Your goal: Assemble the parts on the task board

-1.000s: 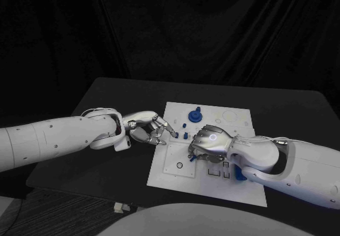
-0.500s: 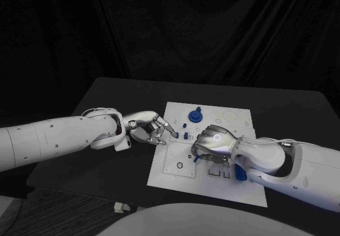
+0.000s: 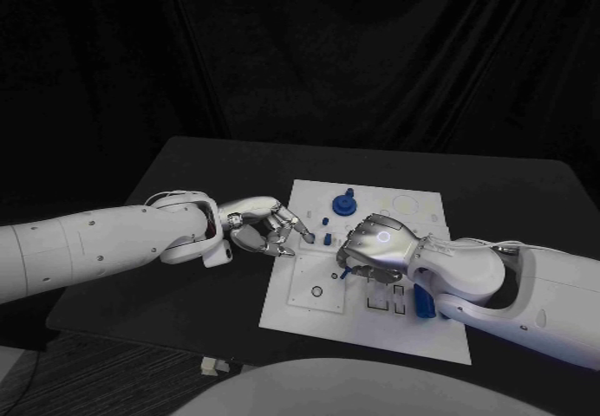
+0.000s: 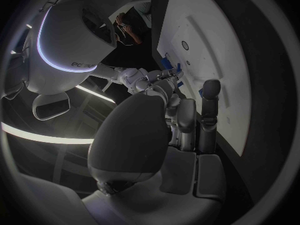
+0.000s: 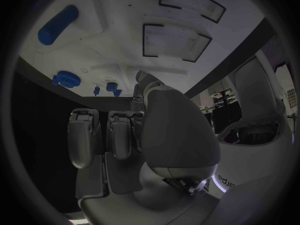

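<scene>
Task board (image 3: pixel 375 325), the white plate, lies in the middle of the black bench (image 3: pixel 200 173), just below the centre of the head view, and we see both arms reaching over it. Our left robot hand (image 3: pixel 265 227) sits at the board's left edge with its fingers curled downward toward the plate; we cannot tell whether it holds anything. Our right robot hand (image 3: pixel 373 250) hovers over the board's centre, knuckles up and fingers bent under; a small blue part (image 3: pixel 344 273) shows at its fingertips, but we cannot tell whether it is pinched or merely beside them. Toward the board's upper edge stands a round blue part (image 3: pixel 342 204), with two small blue pegs (image 3: pixel 326 236) just below it, between the two hands. Another blue part (image 3: pixel 425 305) lies near the right forearm, at the board's lower right.
</scene>
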Controlling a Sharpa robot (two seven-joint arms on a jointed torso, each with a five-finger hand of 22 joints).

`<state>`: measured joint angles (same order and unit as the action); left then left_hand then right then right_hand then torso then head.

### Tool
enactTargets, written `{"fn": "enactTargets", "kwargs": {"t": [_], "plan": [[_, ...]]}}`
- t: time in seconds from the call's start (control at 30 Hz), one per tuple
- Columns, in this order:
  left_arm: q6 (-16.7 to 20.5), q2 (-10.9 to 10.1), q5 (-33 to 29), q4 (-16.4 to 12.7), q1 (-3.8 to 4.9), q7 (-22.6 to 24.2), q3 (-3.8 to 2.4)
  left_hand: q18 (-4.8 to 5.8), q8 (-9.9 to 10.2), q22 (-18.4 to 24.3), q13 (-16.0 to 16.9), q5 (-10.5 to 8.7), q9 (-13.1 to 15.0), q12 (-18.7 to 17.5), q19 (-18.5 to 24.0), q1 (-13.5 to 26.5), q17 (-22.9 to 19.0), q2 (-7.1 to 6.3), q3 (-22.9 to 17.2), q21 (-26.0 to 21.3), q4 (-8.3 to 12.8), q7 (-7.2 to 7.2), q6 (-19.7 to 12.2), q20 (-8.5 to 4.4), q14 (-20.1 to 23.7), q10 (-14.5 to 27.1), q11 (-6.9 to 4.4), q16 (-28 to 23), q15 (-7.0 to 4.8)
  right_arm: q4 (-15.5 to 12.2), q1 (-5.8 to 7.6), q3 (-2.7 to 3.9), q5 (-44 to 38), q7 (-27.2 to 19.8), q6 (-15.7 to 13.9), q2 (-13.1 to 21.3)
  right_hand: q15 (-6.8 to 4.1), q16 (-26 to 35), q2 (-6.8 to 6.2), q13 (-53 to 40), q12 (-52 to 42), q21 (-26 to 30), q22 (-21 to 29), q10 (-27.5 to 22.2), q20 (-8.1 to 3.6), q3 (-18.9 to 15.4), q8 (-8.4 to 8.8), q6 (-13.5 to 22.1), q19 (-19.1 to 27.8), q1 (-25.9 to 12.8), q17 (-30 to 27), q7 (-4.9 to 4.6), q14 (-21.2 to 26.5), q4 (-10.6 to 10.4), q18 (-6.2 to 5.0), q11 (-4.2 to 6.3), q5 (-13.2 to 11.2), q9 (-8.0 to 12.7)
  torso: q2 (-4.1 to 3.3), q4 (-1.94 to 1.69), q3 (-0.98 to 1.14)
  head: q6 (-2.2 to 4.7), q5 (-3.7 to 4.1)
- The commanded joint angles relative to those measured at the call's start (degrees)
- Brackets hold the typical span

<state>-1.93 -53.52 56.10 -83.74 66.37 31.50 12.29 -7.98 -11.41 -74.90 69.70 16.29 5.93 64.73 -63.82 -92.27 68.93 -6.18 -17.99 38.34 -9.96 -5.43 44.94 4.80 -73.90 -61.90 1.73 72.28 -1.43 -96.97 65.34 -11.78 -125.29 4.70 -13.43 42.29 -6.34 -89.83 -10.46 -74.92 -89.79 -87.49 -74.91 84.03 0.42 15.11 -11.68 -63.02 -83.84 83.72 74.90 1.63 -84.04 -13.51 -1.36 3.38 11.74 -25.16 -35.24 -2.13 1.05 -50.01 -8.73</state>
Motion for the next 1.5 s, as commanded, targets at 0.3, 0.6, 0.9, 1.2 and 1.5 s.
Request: {"fn": "enactTargets", "kwargs": {"t": [0.3, 0.6, 0.9, 1.2, 1.5], "plan": [[-1.5, 0.4, 3.7, -0.9, -0.17, -0.6, -0.04, -0.85, -0.1, -3.4, 0.7, 0.87, -0.1, 2.8, 0.9, 0.9, 0.0, 0.31, -0.8, 0.4, -0.1, 0.57, 0.5, 0.16, 0.2, -4.4, -0.35, 0.0, 0.15, -0.1, 1.19, 0.01, -0.1, 3.4, 0.0, -0.4, 0.06, -0.2, -0.15, -15.1, -0.2, 0.2, -14.1, 6.0, -0.1, 0.3, 0.44, 0.5, -4.5, -0.6, 15.1, -0.09, -6.0, 0.0, 0.64, 0.08, 0.4, 0.0, -0.01, 0.01, 0.0, 0.01, 0.1], [-3.1, 1.2, 4.2, -0.6, -0.5, -1.1, -0.04, -0.96, 0.1, -3.3, 1.3, 0.97, -0.1, 3.7, 1.1, 1.6, 0.3, 0.28, -1.2, 0.4, -0.3, 0.42, 1.5, 0.08, -0.1, -6.0, -0.61, 0.3, -0.04, 0.7, 1.4, 0.02, -0.1, 4.6, -0.6, -1.4, 0.03, -0.2, -0.1, -15.1, -0.2, 0.2, -14.1, 6.0, -0.11, 0.5, 0.6, 0.7, -4.5, -0.4, 15.1, -0.19, -6.0, 0.2, 0.64, 0.1, 0.8, -0.1, -0.05, -0.01, 0.0, 0.01, 0.13], [-4.4, 2.8, 4.3, 0.4, -1.34, -1.4, -0.04, -0.93, 0.9, -3.3, 0.9, 1.08, -0.5, 3.3, 1.3, 2.0, 0.5, 0.15, -1.8, 0.5, -0.1, -0.25, 2.2, 0.09, -0.3, -6.5, -0.41, 0.5, 0.04, 1.3, 1.43, 0.02, -0.1, 5.5, -1.9, -2.2, 0.01, -0.2, -0.06, -15.1, -0.2, 0.1, -14.2, 6.0, -0.13, 0.6, 0.76, 1.0, -4.5, -0.5, 15.1, -0.34, -6.0, 0.3, 0.66, 0.12, 1.0, -0.2, -0.02, -0.02, 0.01, 0.01, -0.15], [-5.2, 4.7, 4.3, 1.3, -2.35, -1.4, -0.05, -0.96, 2.7, -3.2, 0.3, 1.15, -1.2, 2.4, 1.6, 2.4, 0.3, -0.02, -2.5, 0.4, 0.2, 0.01, 1.0, 0.16, -0.1, -6.1, -0.42, 0.5, 0.11, 1.4, 1.43, 0.02, -0.1, 6.2, -2.2, -2.7, -0.01, -0.2, 0.06, -15.1, -0.2, 0.1, -14.2, 6.0, -0.14, 0.7, 0.68, 0.8, -4.6, -0.5, 15.1, -0.44, -6.0, 0.4, 0.67, 0.14, 1.1, -0.3, -0.02, 0.0, 0.0, 0.01, -0.09], [-5.4, 5.4, 4.3, 1.7, -2.8, -1.3, -0.05, -1.09, 7.2, -3.1, -0.1, 1.18, -2.9, 1.7, 2.0, 3.1, 0.1, -0.07, -3.1, 0.2, 1.0, 1.73, -10.6, 0.03, 0.2, -6.0, -0.87, 0.3, -0.16, 1.2, 1.42, 0.02, -0.1, 6.4, -2.6, -2.9, -0.01, -0.2, 0.09, -15.1, -0.2, 0.1, -14.2, 6.0, -0.15, 0.7, 0.67, 0.8, -4.6, -0.5, 15.1, -0.51, -6.0, 0.4, 0.67, 0.15, 1.1, -0.3, -0.02, -0.01, 0.0, 0.01, -0.05]]}}
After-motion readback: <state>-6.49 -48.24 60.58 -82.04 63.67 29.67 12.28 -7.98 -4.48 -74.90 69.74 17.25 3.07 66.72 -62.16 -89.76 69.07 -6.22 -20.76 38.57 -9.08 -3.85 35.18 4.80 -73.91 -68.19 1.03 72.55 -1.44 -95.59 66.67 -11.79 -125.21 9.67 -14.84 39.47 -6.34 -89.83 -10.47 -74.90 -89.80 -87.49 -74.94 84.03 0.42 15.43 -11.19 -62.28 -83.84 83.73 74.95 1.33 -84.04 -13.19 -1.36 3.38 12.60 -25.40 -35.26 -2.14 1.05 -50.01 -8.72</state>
